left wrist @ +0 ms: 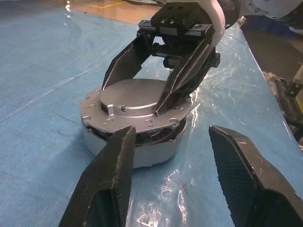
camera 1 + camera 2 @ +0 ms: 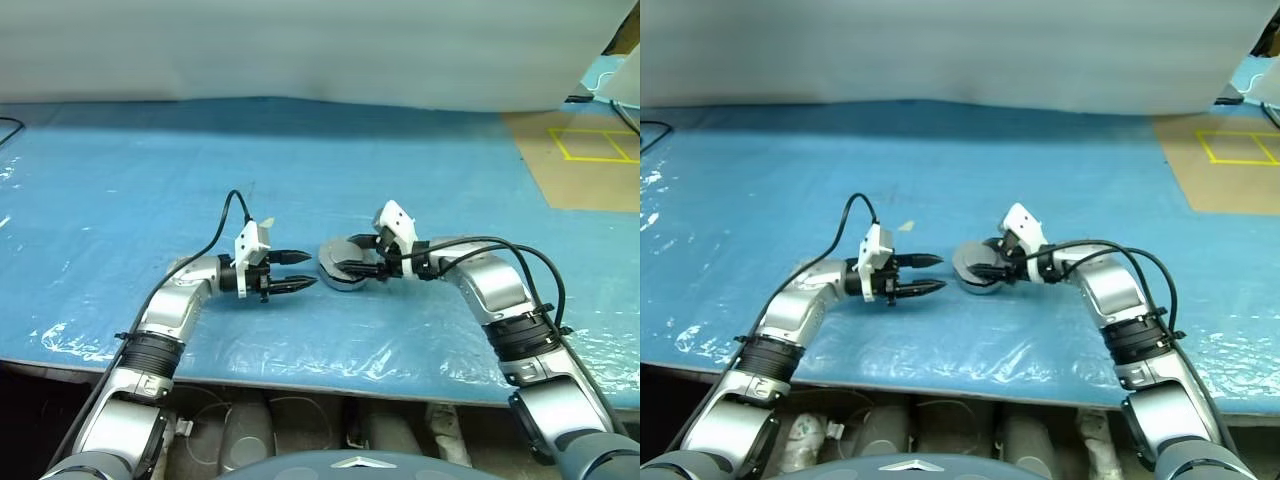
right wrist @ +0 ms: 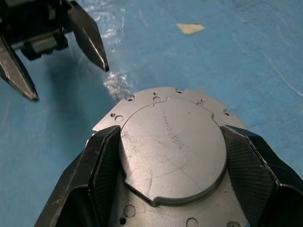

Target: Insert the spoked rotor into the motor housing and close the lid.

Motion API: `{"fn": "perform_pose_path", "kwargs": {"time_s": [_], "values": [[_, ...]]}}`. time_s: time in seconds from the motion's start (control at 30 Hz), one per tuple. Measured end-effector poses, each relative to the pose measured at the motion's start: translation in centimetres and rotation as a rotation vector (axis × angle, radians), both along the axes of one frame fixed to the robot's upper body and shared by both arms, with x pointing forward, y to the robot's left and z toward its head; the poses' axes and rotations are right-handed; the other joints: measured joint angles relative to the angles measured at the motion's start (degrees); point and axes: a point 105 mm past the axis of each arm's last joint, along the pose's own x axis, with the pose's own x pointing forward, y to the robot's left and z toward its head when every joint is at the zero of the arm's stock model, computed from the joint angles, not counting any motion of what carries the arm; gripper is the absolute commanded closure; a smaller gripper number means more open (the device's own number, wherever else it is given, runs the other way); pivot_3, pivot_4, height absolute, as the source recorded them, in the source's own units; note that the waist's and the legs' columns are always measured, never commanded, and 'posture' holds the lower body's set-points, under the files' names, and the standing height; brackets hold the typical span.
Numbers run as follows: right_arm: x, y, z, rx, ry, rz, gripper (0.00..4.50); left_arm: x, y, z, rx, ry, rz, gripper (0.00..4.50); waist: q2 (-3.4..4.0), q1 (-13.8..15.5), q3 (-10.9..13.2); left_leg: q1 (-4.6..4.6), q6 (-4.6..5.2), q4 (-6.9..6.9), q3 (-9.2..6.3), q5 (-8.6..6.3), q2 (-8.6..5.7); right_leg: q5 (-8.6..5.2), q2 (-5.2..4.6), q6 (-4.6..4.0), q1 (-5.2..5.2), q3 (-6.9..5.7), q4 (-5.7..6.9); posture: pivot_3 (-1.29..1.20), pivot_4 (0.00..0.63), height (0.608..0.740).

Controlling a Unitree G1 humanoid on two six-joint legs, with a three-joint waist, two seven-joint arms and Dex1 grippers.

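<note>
The right gripper [image 3: 168,156] clamped the raised centre of the lid [image 3: 173,151], one finger on each side. The lid lay atop the motor housing [image 1: 142,153] on the blue table [image 2: 420,160]. The left gripper [image 1: 173,179] stood open beside it, holding nothing.

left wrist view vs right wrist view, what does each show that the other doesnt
Left wrist view alone: the motor housing's side wall, with a dark gap under the lid's rim, and the table's near edge.

Right wrist view alone: the fine scratches on the raised centre, and a tan scrap on the blue table cover.

Both: the lid lying over the housing, the right end effector with its fingers against either side of the raised centre, and the left end effector open, apart from the housing.
</note>
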Motion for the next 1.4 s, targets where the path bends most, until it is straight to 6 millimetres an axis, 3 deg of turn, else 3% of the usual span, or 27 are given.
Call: {"fn": "perform_pose_path", "kwargs": {"time_s": [0.47, 0.77, 0.93, 1.4], "values": [[-0.1, -0.2, -1.0, -0.044, -0.071, 0.026, 1.52, -0.1, 0.0, -0.1, 0.001, 0.006, -0.005, 1.91, 0.0, 0.4, 0.0, 0.08, 0.01, 0.18, 0.0, -0.01, 0.0, 0.0, 0.01, 0.0, 0.11, 0.0, 0.1, 0.0, 0.15, 0.74], [0.2, -0.4, -2.2, -0.073, -0.094, 0.008, 1.52, 0.5, -0.2, -0.4, 0.01, 0.001, 0.026, 1.91, 0.0, 0.6, 0.0, 1.16, 0.02, 0.31, -0.05, -0.02, 0.0, -0.26, -0.09, 0.48, 1.21, 0.03, -0.01, 0.0, 0.15, 0.74], [0.5, -0.7, -2.3, -0.089, -0.091, -0.01, 1.52, 1.3, -0.4, -1.1, 0.031, 0.001, 0.073, 1.91, -0.07, 0.6, -0.1, 1.12, 0.04, 0.38, -0.1, -0.01, -0.13, -0.26, -0.31, 0.51, 1.28, 0.08, -0.09, 0.0, 0.15, 0.74], [0.4, -0.7, -2.1, -0.089, -0.065, -0.02, 1.52, 2.2, -2.2, -0.5, -0.007, -0.025, 0.095, 1.91, -0.08, 0.6, -0.1, 1.05, 0.05, 0.3, -0.1, -0.01, -0.13, -0.25, -0.31, 0.53, 1.23, 0.07, -0.11, 0.0, 0.15, 0.74]]}}
